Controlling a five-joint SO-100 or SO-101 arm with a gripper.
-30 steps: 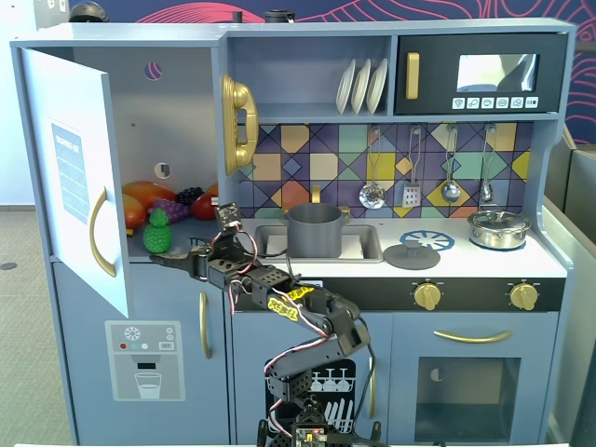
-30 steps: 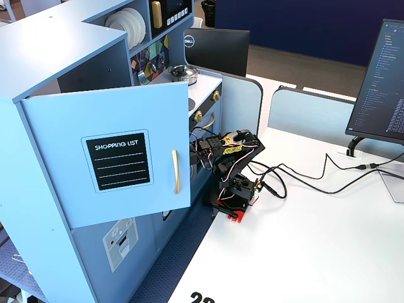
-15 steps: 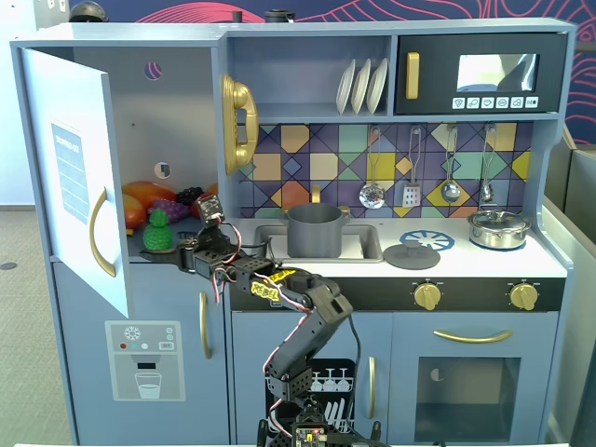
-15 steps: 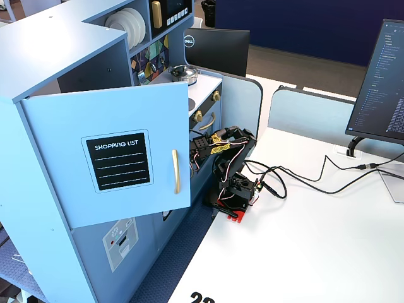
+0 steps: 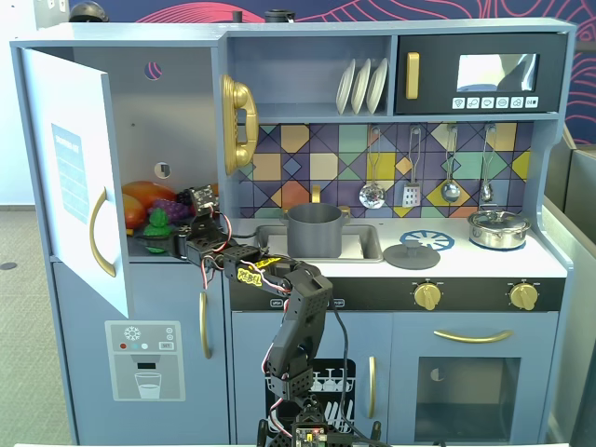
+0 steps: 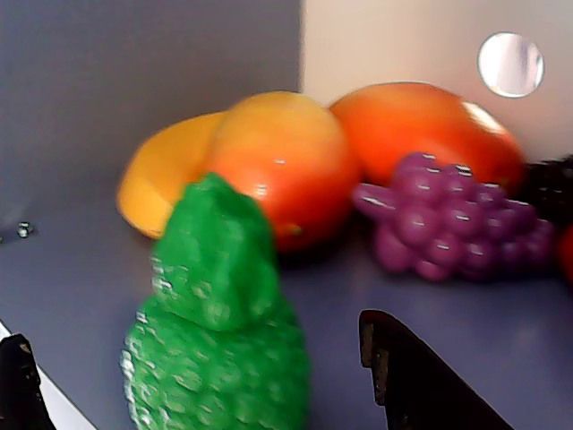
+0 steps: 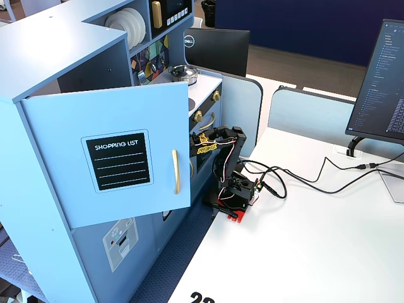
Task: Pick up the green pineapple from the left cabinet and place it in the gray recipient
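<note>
In the wrist view we see our gripper (image 6: 192, 394) with jaws apart, one at seven o'clock and one at five o'clock, the green pineapple (image 6: 215, 331) standing between them on the shelf of the left cabinet (image 5: 140, 140). Beyond it at twelve o'clock lie orange fruits (image 6: 286, 161), with purple grapes (image 6: 448, 224) at two o'clock. In a fixed view the gray recipient (image 5: 314, 230) stands in the sink, well apart at three o'clock from the pineapple

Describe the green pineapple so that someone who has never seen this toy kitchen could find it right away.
Look at the left cabinet, the tall compartment whose white door stands open. On its shelf, at the front of a pile of toy fruit, stands the green pineapple, between the gripper's open fingers. It is the only bright green, bumpy piece; the orange fruits and purple grapes lie behind it.
</note>
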